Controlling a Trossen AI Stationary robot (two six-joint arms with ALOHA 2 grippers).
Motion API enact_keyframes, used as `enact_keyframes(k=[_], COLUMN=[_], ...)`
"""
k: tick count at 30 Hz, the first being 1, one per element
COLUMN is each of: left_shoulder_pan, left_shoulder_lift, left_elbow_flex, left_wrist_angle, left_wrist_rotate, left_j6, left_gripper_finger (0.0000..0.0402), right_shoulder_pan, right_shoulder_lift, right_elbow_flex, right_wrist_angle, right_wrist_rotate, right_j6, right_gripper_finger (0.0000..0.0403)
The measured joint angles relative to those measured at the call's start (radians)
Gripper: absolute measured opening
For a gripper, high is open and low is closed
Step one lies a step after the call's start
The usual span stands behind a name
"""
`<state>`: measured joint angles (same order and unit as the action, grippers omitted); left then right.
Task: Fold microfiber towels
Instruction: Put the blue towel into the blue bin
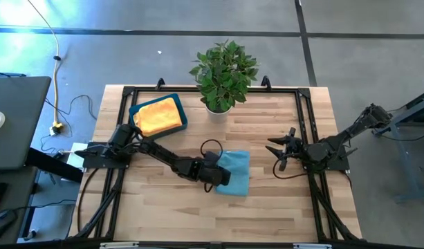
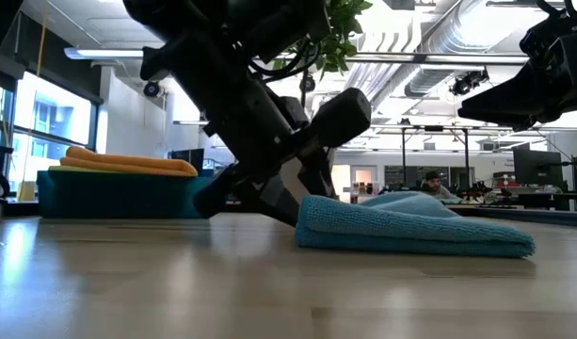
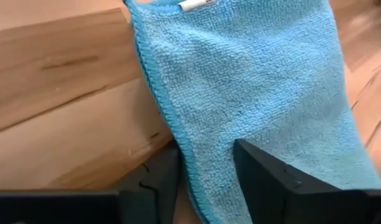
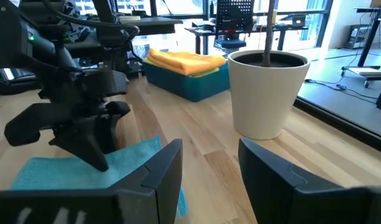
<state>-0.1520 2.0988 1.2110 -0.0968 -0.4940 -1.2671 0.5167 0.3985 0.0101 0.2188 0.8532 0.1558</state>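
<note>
On the left of the wooden desk (image 1: 163,207), the blue tray (image 1: 177,111) sits near the far edge, holding a stack of yellow and orange towels (image 1: 158,115); it lies well apart from the rest. Bare wood runs between the tray and the near edge, crossed only by the left arm reaching toward the middle. The left gripper (image 1: 213,174) is low at the left edge of the teal-blue towel (image 1: 236,171), and in the left wrist view its jaws stand on either side of a strip of that cloth (image 3: 252,93); whether they pinch it I cannot tell. The towel lies folded and flat at the desk's centre, its hemmed edge and a white label showing toward the far side. Behind it, at the far edge, stands the potted plant (image 1: 223,76) in a white pot, clear of the towel. To the right, open desk separates the towel from the right gripper (image 1: 281,153), which hovers with jaws apart, holding nothing.
</note>
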Motion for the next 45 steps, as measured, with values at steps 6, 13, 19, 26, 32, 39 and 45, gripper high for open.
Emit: enact_keyframes(k=[6, 13, 19, 26, 32, 39, 45], left_shoulder_pan=[0.0, 0.001, 0.015, 0.064, 0.1, 0.157, 0.228], left_shoulder_lift=[0.011, 0.008, -0.04, -0.137, -0.258, -0.404, -0.502], left_elbow_flex=[-0.001, -0.002, -0.006, -0.006, -0.005, -0.003, -0.004], left_wrist_angle=[-0.014, -0.015, -0.05, -0.163, -0.354, -0.623, -0.865], left_wrist_rotate=[-0.022, -0.023, 0.043, 0.185, 0.208, 0.222, 0.22], left_j6=[0.069, 0.093, 0.2, 0.371, 0.503, 0.724, 0.86], left_gripper_finger=[0.0067, 0.0013, 0.0004, 0.0002, 0.0001, 0.0001, 0.0], right_shoulder_pan=[0.0, 0.0, 0.0, 0.0, 0.0, 0.0, 0.0], right_shoulder_lift=[0.0, 0.0, 0.0, 0.0, 0.001, 0.0, 0.003], right_elbow_flex=[0.0, 0.0, 0.0, 0.0, 0.0, 0.0, 0.0], right_wrist_angle=[0.0, 0.0, 0.0, -0.002, -0.019, -0.034, -0.055], right_wrist_rotate=[0.0, 0.0, 0.0, 0.0, 0.0, 0.0, 0.0], right_j6=[0.0, 0.0, 0.0, 0.0, 0.0, 0.0, 0.0], right_gripper_finger=[0.0149, 0.0149, 0.0149, 0.0149, 0.0149, 0.0149, 0.0149])
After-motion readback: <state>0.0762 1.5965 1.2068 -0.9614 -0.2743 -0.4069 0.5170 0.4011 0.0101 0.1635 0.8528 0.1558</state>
